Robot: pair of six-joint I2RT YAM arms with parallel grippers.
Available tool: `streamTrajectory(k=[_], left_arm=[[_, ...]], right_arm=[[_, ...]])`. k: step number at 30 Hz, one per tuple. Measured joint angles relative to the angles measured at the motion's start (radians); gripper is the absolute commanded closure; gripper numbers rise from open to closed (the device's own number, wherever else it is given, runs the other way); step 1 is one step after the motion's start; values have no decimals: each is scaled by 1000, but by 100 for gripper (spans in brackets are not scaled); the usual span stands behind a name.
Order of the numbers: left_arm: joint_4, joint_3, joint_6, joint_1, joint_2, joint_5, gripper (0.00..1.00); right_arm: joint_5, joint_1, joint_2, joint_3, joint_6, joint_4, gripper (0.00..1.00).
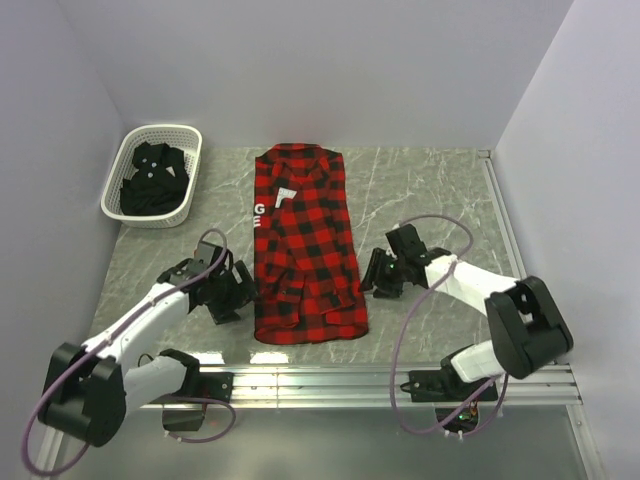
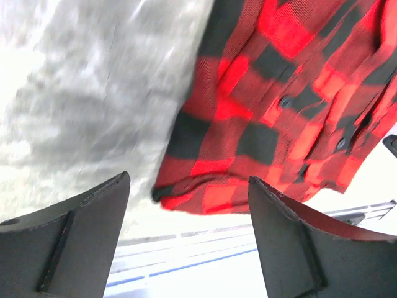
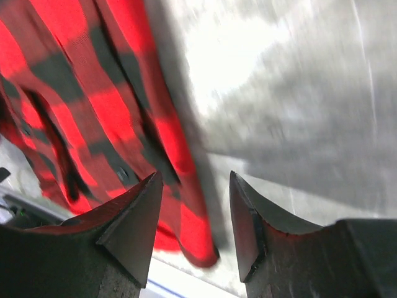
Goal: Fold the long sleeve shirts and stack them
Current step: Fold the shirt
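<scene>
my left pincer (image 1: 240,287) sits low at the table, just off the near left corner of the red-and-black flannel shirt (image 1: 305,250), and it is spread wide: in my left wrist view the two dark fingers (image 2: 80,230) stand far apart with nothing caught between them, and the shirt's hem corner (image 2: 186,192) lies just beyond the gap on the bare surface. my right pincer (image 1: 376,277) is down at the opposite side, close against the shirt's right edge near the hem. it is parted too, more narrowly. in my right wrist view its fingers (image 3: 130,217) leave a clear gap with no cloth pinched, and the checked fabric (image 3: 74,93) runs up and away to the left, its lower edge just ahead of the left-hand finger. whether that finger touches the cloth i cannot tell, since the view is blurred. between my two pincers the flannel lies flat on the grey marbled table (image 1: 430,190) as a long narrow panel, collar at the far end and hem toward me, with a small white label showing near the collar. further out, at the far left, a white lattice basket (image 1: 145,221) holds the black shirt (image 1: 152,180), crumpled inside with a few pale buttons showing. a metal rail (image 1: 380,375) runs along the near edge, by my arm bases.
</scene>
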Motion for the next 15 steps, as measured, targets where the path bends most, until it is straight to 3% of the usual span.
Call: streamTrajectory(k=[5, 15], left_arm=[[-59, -46, -31, -31, -52, 1, 20], [-21, -70, -62, -89, 58, 30, 30]], right_arm=[[-12, 15, -99, -71, 23, -46, 45], [-49, 32, -109, -123, 44, -57, 45]])
